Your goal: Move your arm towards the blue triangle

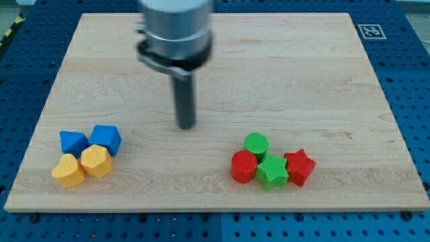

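The blue triangle [72, 142] lies at the view's lower left on the wooden board [282, 74]. A blue cube-like block [106, 139] touches its right side. My tip [185, 126] is on the board near the middle, well to the right of the blue triangle and slightly above it. The rod [185, 101] hangs down from the arm's grey body [176, 30] at the view's top.
Two yellow blocks [68, 171] [96, 161] sit just below the blue ones. At the lower right is a cluster: a green cylinder [256, 144], a red cylinder [244, 166], a green star [271, 171] and a red star [299, 167].
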You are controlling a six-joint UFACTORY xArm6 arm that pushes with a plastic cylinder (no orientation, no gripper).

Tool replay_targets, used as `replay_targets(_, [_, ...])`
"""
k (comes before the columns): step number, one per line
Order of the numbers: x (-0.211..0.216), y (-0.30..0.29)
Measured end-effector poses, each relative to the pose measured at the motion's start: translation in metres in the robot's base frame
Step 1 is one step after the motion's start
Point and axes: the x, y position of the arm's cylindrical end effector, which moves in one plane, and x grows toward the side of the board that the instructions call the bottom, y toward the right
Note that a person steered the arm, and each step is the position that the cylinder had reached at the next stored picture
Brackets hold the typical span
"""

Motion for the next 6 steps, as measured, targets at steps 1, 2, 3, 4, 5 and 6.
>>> replay_targets(1, [-0.016, -0.093])
replay_targets(2, [-0.023, -0.179])
replay_targets(3, [-0.015, -0.218])
replay_targets(4, [0.021, -0.218])
replay_targets(5, [0.030, -0.208])
replay_targets(6, [0.038, -0.181])
